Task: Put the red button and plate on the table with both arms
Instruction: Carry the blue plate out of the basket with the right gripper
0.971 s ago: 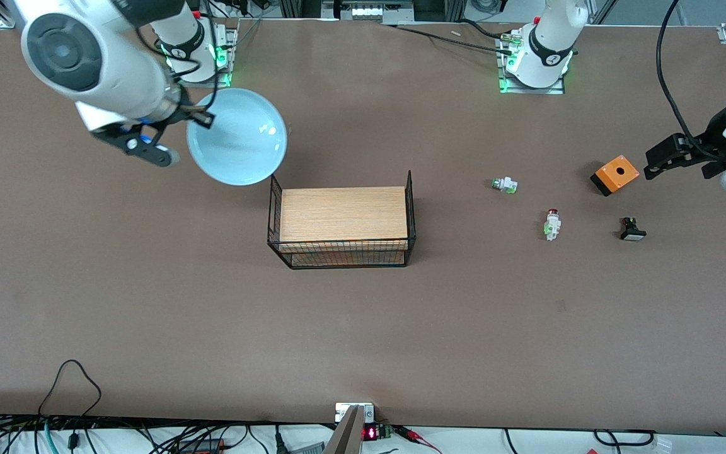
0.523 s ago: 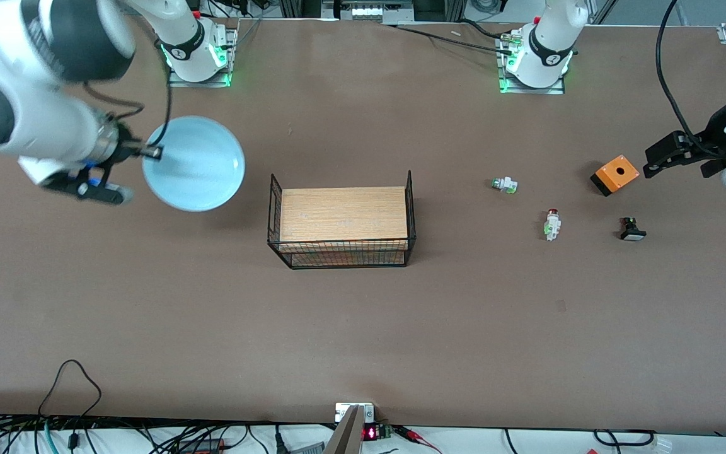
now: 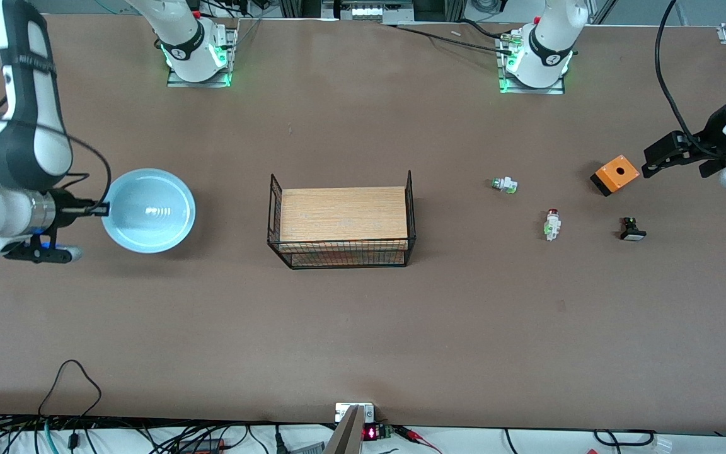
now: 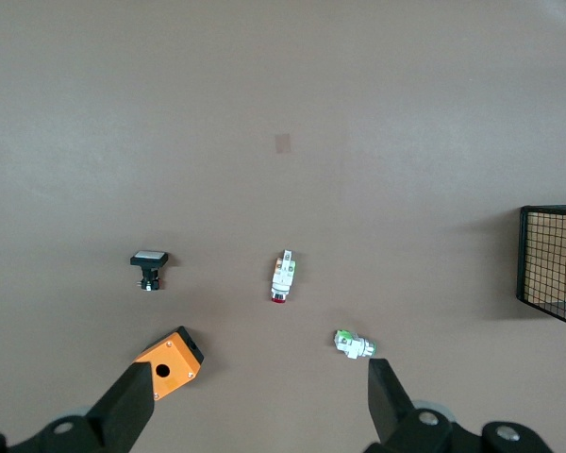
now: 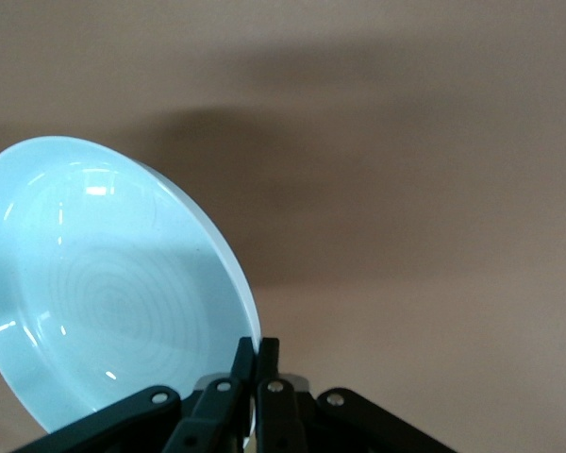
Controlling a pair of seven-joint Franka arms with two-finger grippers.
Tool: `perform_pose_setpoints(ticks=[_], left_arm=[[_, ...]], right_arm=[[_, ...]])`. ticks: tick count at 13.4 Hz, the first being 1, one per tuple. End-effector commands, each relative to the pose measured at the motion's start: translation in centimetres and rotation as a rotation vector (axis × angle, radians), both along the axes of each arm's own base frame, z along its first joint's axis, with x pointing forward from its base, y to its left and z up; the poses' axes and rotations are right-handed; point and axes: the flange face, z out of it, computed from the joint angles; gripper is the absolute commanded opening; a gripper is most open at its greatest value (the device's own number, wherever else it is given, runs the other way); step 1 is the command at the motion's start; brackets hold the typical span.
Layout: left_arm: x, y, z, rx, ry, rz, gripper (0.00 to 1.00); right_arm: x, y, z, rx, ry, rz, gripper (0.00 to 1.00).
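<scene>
My right gripper [image 3: 99,207] is shut on the rim of the pale blue plate [image 3: 149,211] and holds it well above the table [image 3: 363,328] at the right arm's end. In the right wrist view the fingers [image 5: 256,363] pinch the plate's rim [image 5: 94,293]. The red button [image 3: 551,224] lies on its side on the table toward the left arm's end; it also shows in the left wrist view [image 4: 282,276]. My left gripper [image 3: 650,165] is open and empty, up over the table beside the orange box [image 3: 615,174].
A wood-topped black wire rack [image 3: 341,221] stands mid-table. A green-capped white button part [image 3: 504,185], a black part with a white face [image 3: 632,230] and the orange box lie near the red button. Cables run along the table's near edge.
My right arm has swung the plate away from its base, toward the front camera and the right arm's end of the table, and lower. The left arm has not moved.
</scene>
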Motion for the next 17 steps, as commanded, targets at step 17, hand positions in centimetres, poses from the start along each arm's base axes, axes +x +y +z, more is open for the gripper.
perform_pose_setpoints(ticks=[17], left_arm=[[-0.8,0.5,0.6,-0.027,0.005,0.000,1.00]], right_arm=[[3.0,-8.3,-17.8,0.226,-0.160,0.077,0.14]])
